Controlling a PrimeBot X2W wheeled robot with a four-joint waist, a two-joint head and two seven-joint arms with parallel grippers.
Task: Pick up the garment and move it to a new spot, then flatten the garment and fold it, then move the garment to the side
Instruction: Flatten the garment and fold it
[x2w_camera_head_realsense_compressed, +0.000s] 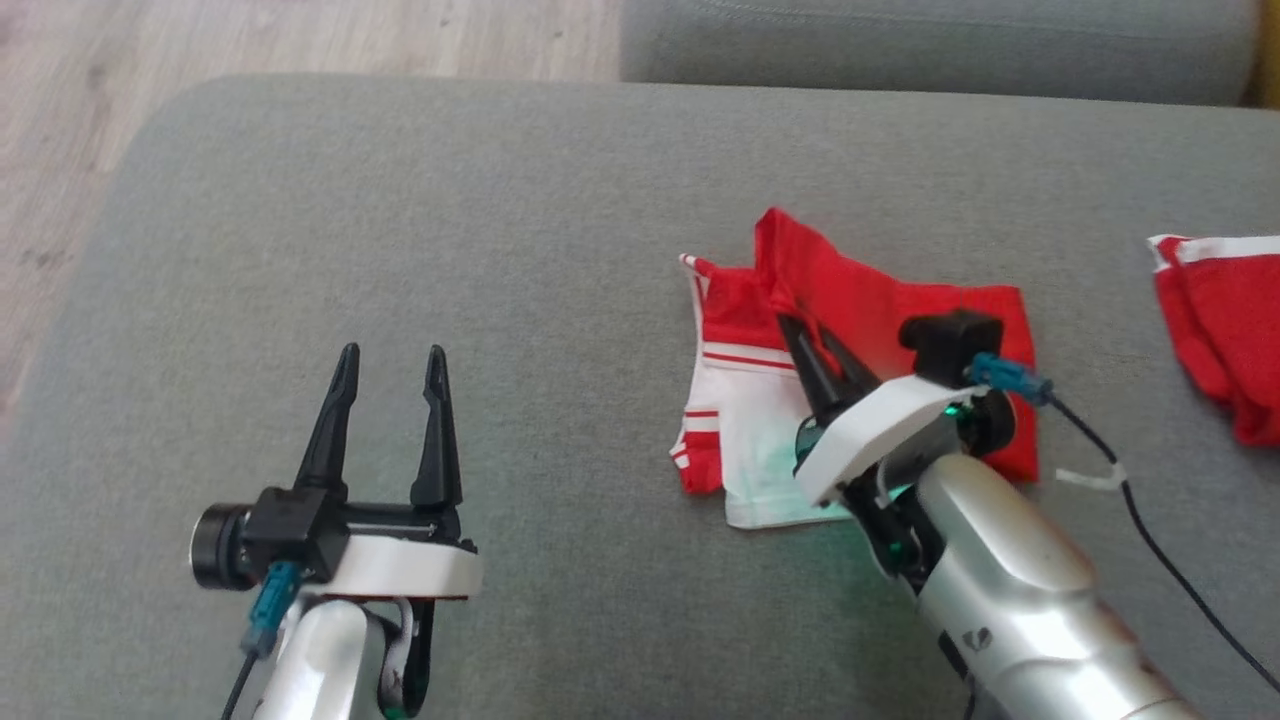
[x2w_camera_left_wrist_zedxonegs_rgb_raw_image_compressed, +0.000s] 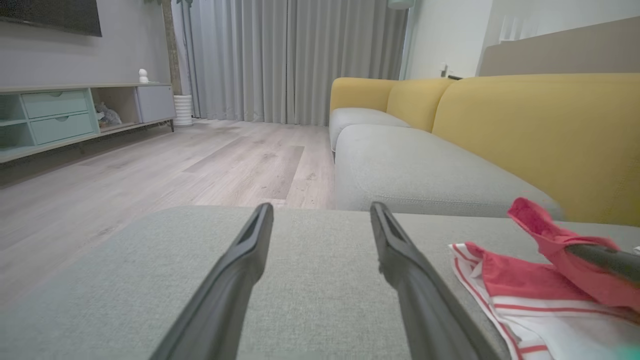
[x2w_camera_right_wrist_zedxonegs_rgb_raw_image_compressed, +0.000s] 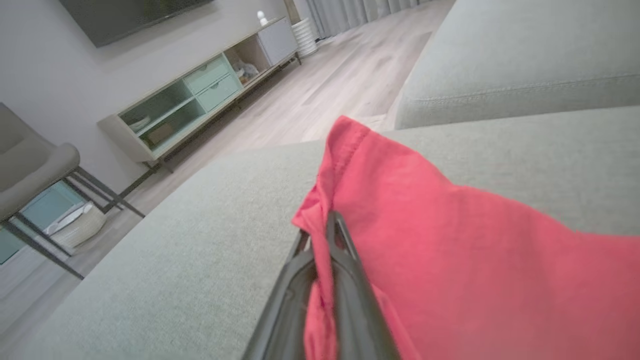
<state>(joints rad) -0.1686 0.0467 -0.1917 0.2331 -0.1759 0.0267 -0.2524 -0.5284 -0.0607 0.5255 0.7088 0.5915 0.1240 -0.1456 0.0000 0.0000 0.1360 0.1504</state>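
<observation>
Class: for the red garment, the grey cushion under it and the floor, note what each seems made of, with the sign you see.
Garment: thin soft cloth, matte, probably a knit; it drapes in folds and has a stitched hem.
Cushion: grey woven upholstery, matte; a fine weave grain shows.
Floor: pale wood or wood-look laminate, low sheen; plank seams and grain show.

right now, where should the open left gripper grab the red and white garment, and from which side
Probably the striped left hem of the garment, coming in low from the robot's left. That edge lies flat and free on the sofa cushion, facing the left gripper, away from the red fold the right gripper pinches.
</observation>
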